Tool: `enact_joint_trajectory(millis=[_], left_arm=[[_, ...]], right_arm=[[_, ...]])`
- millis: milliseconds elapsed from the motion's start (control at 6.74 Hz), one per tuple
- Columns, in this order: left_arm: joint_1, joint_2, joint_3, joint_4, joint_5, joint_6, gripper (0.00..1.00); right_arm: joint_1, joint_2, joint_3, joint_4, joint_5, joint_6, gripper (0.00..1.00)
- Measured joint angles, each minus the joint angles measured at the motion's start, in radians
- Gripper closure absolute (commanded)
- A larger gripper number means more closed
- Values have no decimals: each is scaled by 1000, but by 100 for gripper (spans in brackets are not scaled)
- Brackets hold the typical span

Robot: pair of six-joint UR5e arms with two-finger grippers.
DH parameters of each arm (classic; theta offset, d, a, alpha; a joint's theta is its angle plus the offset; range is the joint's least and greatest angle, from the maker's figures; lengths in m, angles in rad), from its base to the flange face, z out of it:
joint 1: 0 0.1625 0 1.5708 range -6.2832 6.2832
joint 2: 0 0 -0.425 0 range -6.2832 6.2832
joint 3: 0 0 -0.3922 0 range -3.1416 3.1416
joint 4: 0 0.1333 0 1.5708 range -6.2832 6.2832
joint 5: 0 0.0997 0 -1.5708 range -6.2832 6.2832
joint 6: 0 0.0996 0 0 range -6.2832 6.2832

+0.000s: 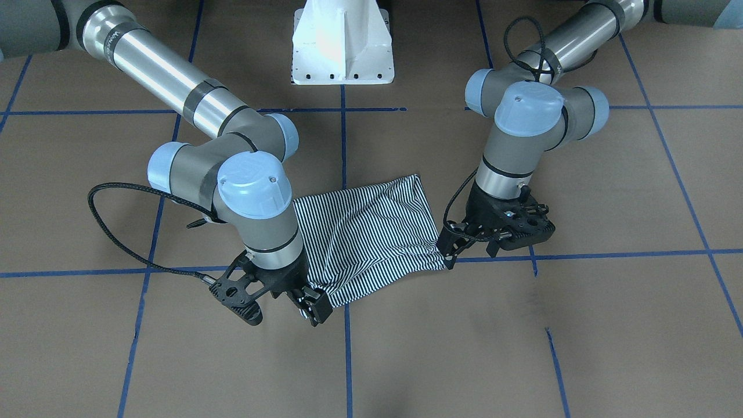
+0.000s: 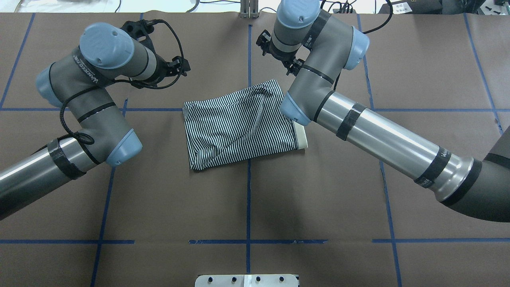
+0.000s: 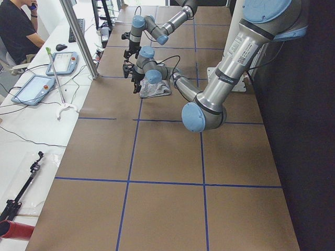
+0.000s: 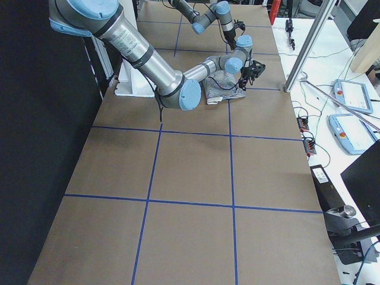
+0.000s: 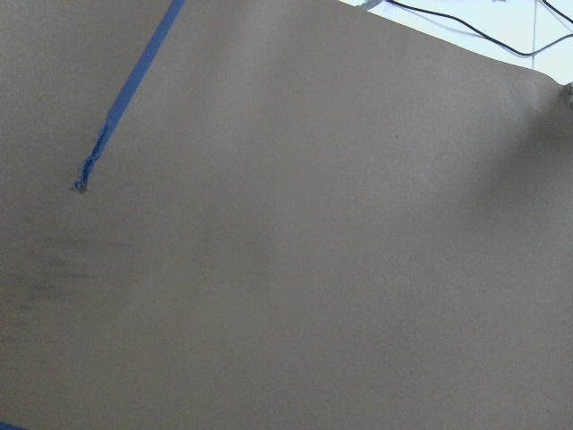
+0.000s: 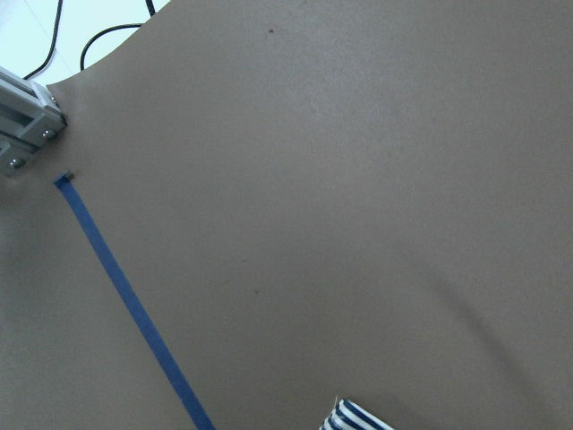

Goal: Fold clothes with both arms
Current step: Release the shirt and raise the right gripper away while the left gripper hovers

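Note:
The navy-and-white striped polo shirt (image 1: 371, 238) lies folded into a rough rectangle at the table's middle (image 2: 239, 127). Its cream collar (image 2: 303, 137) peeks out at the near right edge. My right gripper (image 1: 310, 303) hovers at the shirt's far right corner and looks open and empty. A scrap of striped cloth (image 6: 354, 417) shows in the right wrist view. My left gripper (image 1: 454, 248) hovers at the shirt's far left corner and looks open and empty (image 2: 180, 65). The left wrist view shows only bare table.
The brown table cover (image 2: 358, 191) carries a grid of blue tape lines (image 2: 248, 207). The white pedestal base (image 1: 342, 46) stands behind the shirt. A side desk with teach pendants (image 3: 32, 89), a metal post (image 3: 78, 36) and a seated person (image 3: 18, 26) lie beyond the far edge.

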Motion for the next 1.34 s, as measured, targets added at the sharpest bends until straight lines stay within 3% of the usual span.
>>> enact_joint_trajectory(millis=[445, 742, 1336], left_arm=[[98, -4, 38, -9, 10, -64, 39], [105, -6, 48, -9, 24, -70, 52], [105, -20, 100, -57, 40, -67, 52]], right_arm=[[92, -67, 71, -7, 119, -106, 0], [113, -79, 82, -5, 149, -114, 0], [124, -95, 100, -4, 167, -118, 0]])
